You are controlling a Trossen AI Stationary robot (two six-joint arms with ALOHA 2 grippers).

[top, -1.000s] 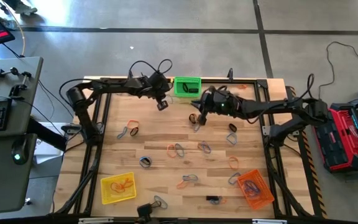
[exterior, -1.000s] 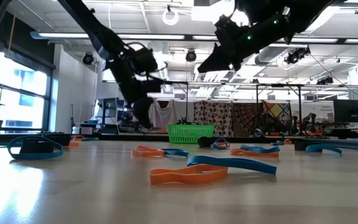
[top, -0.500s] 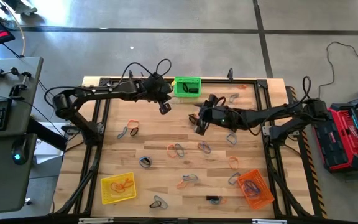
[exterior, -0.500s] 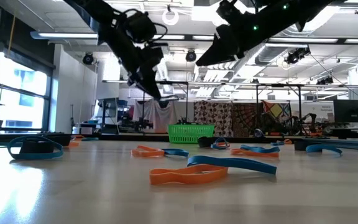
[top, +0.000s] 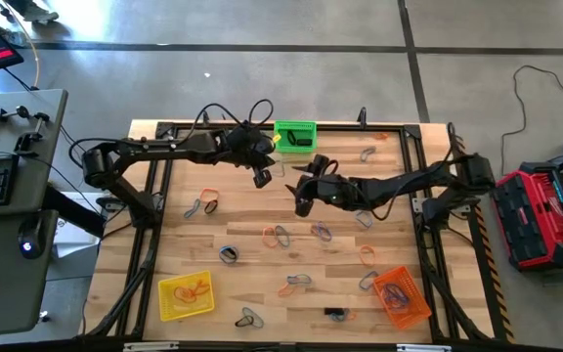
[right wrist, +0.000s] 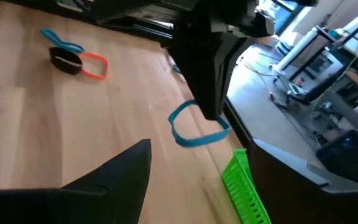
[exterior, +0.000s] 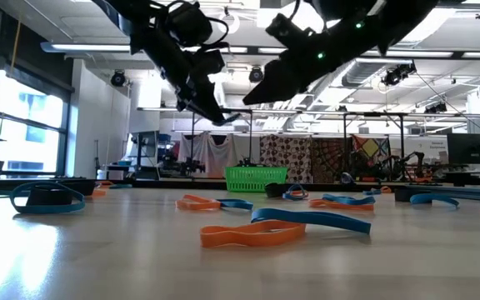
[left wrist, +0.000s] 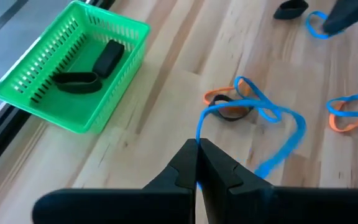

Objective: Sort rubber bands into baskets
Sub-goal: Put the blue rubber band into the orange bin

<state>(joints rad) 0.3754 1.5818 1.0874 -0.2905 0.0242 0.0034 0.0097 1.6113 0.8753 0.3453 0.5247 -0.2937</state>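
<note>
While the high view a second back had the right gripper [top: 302, 202] nearly shut high over the table [top: 262, 259], it now hangs open and empty there, and the left gripper [top: 262, 177] has come in just beside it, near the green basket [top: 295, 135]. That reads as a hand-over: the blue rubber band [top: 276, 168] seems to dangle from the left fingertips, though it is only a faint sliver from above. The yellow basket [top: 186, 294] and orange basket [top: 402, 296] sit at the near corners, with loose bands scattered between them.

From the low view, both arms ride high above the tabletop, the left gripper [exterior: 211, 107] ahead of the green basket [exterior: 256, 178] at the far edge.

Through the left wrist view, the fingers [left wrist: 185, 165] are clenched on the blue rubber band [left wrist: 263, 115], a thin flat loop hanging limp and twisted above the wood; the green basket [left wrist: 67, 71], close by, already holds two black bands.

Seen by the right wrist camera, the blue rubber band [right wrist: 197, 132] sags as an open oval under the left gripper [right wrist: 211, 109].
</note>
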